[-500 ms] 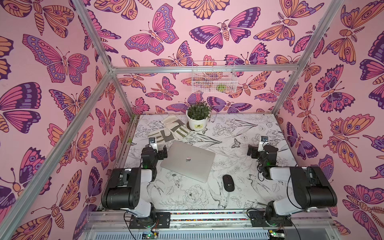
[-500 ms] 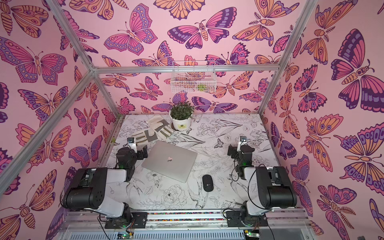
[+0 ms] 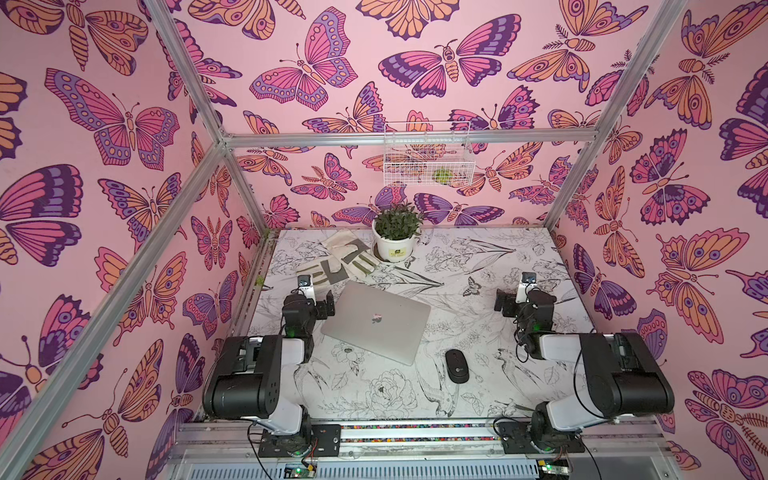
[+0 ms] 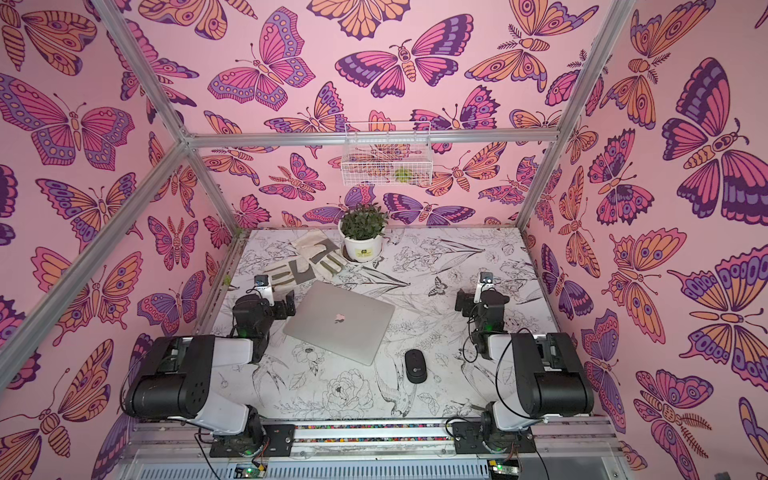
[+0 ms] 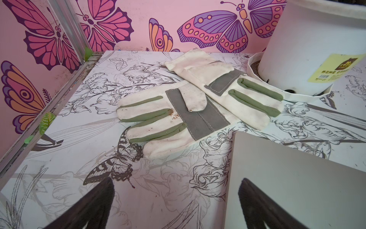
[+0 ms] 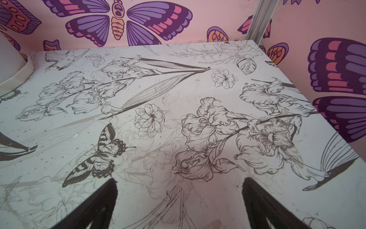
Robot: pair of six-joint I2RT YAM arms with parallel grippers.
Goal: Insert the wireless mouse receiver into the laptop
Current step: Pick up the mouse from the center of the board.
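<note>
left fingers [image 5: 93, 206] face gloves [image 5: 178, 119]; only top views show mouse [image 3: 457, 365].

Both top views: bright, even, diffuse light, with sharp focus throughout. The laptop [image 3: 376, 320] lid reads matt. A faint, soft-edged shadow lies along its near edge on the worktop [image 3: 478, 257].

Left wrist view: the laptop [image 5: 297, 178] lid carries a dull, even sheen. The left gripper [image 5: 178, 182] beside its corner is dark and blurred.

Right wrist view: the right gripper [image 6: 180, 180] is likewise blurred. A dimmer, pinkish patch tints the worktop [image 6: 178, 83] just ahead of it, and the worktop edges bow slightly.
</note>
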